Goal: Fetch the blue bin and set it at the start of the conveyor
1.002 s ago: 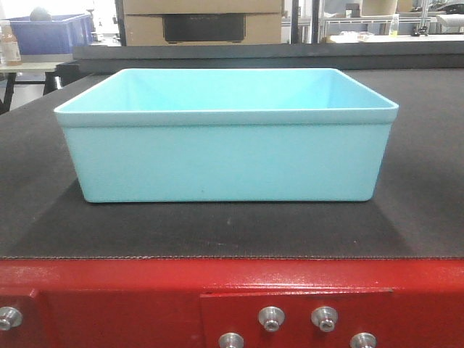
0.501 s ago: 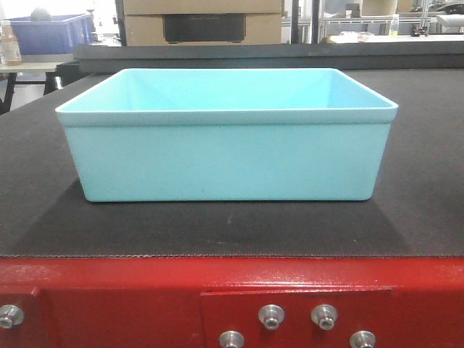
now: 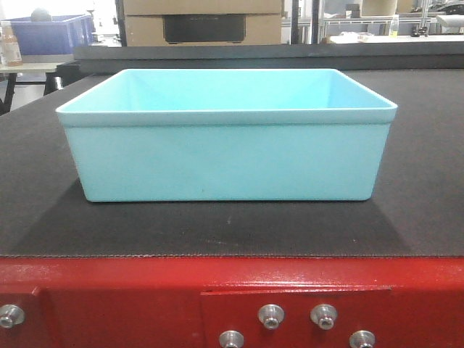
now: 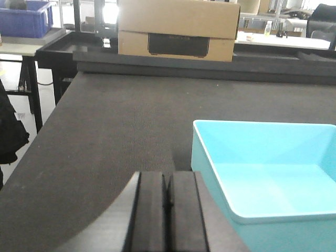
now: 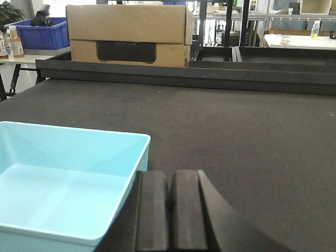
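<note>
Bin [image 3: 226, 156]: light turquoise tub, empty, upright, open side up, resting flat on the belt [image 3: 428, 181] at its near end, just behind the red frame [image 3: 145, 297]
Bin axis: long side runs left to right, parallel to the frame edge; short sides face left and right
Left gripper [image 4: 167, 215]: fingers pressed together, nothing between them; sits outside the bin's left short wall, just beside it, whether touching I cannot tell
Right gripper [image 5: 171, 212]: fingers likewise together, empty; sits outside the bin's right short wall, just beside it
Bin from grippers: to the right of the left one, to the left of the right one; lies between them, neither arm clearly nearer
Task state: by my reading, the bin is already set at the conveyor start and neither arm holds it; what remains is to draw both arms clear
Far end: cardboard box [image 5: 128, 34] beyond the belt; dark blue crate [image 5: 39, 34] far left
</note>
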